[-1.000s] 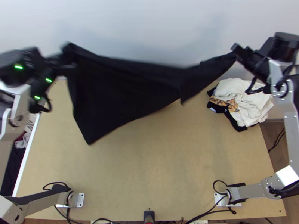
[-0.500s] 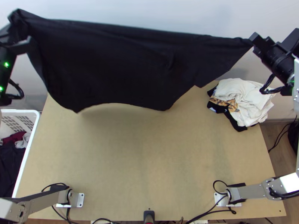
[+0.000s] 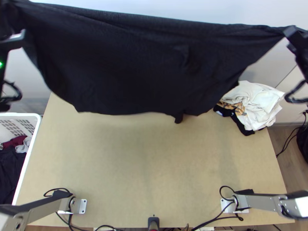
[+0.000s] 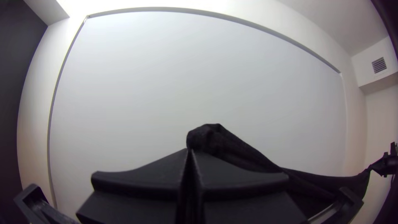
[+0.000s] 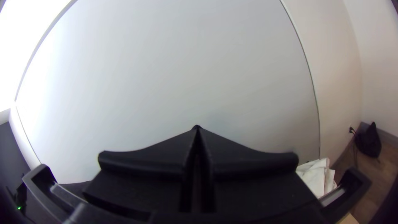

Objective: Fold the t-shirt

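The black t-shirt (image 3: 127, 65) hangs stretched in the air between both grippers, above the far part of the table, its lower edge uneven. At the top left corner of the top view is my left gripper (image 3: 11, 38), at one upper corner of the cloth. My right gripper (image 3: 290, 32) has the opposite corner, near the right edge. In the left wrist view, my left gripper (image 4: 190, 151) is shut on a bunched bit of the shirt (image 4: 248, 155). The right wrist view has my right gripper (image 5: 197, 129) shut, a small dark piece of cloth at its tips.
A pile of white and dark clothes (image 3: 254, 104) lies at the table's (image 3: 154, 165) far right, partly behind the raised shirt. Left of the table stands a white basket (image 3: 36, 131) with clothes in it. A pale wall rises behind the table.
Both grippers have moved apart and up the picture, raising the shirt and pulling its top edge wider. The shirt now covers more of the view, including part of the clothes pile.
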`<control>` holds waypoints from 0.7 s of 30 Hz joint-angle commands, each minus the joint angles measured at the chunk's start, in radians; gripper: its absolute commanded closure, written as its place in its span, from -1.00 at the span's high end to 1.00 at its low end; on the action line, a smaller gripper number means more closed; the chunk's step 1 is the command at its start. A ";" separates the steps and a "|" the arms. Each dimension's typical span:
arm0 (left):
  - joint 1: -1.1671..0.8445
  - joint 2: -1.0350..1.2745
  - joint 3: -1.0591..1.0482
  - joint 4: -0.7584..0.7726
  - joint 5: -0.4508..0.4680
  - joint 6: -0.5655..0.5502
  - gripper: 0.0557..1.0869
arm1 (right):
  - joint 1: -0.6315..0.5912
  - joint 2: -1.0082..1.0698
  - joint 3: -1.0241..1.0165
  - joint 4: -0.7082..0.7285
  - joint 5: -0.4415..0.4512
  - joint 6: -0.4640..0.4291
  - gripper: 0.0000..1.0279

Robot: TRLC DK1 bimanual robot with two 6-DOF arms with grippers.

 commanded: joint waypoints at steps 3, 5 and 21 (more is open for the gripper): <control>-0.114 -0.160 0.033 -0.068 -0.062 0.098 -0.93 | 0.064 -0.168 0.002 -0.039 0.008 -0.141 -0.95; -0.115 -0.207 0.038 -0.085 -0.063 0.101 -0.93 | 0.064 -0.203 0.004 -0.042 0.010 -0.172 -0.95; 0.096 -0.496 0.041 -0.427 0.144 0.090 -0.93 | 0.018 -0.453 -0.010 -0.269 0.016 -0.262 -0.95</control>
